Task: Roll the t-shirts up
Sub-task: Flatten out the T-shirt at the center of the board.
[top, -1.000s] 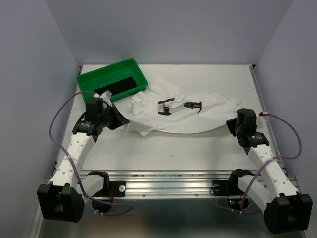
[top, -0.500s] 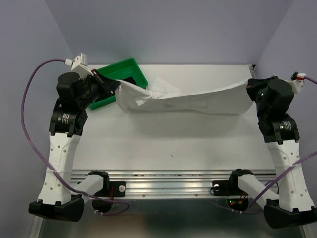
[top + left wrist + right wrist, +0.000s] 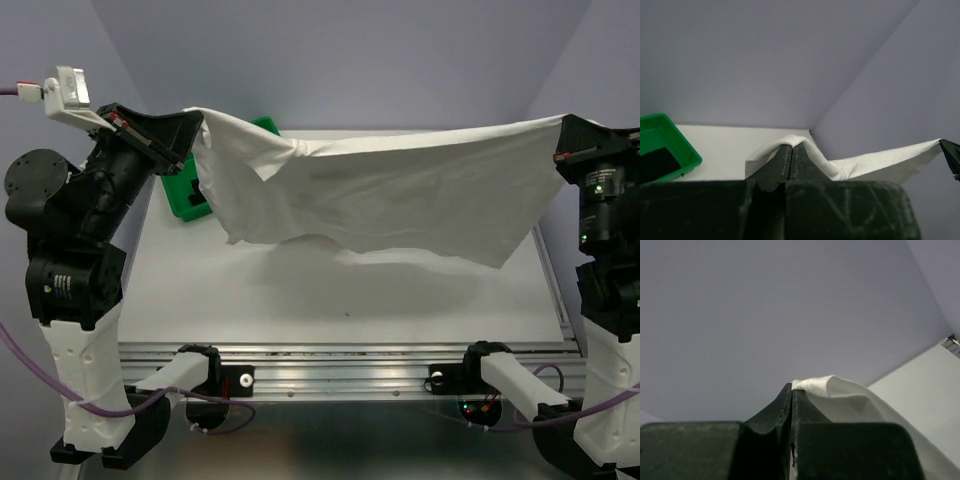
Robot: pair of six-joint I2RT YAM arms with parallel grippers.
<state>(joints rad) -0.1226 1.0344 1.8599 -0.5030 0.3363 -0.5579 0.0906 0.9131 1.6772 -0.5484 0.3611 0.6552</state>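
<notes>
A white table (image 3: 400, 300) is seen across the middle of the frame. A green tray (image 3: 180, 200) is set directly on it at the upper left, near the far edge, and is partly hidden.

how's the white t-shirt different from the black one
The white t-shirt hangs spread in the air; the black t-shirt lies in the green tray. The left tool and right tool each pinch an end of the white one; nothing touches the black one. Both are fabric.

white t-shirt (image 3: 380, 195) spread aloft — black t-shirt (image 3: 655, 165) in tray (image 3: 650, 125)
</notes>
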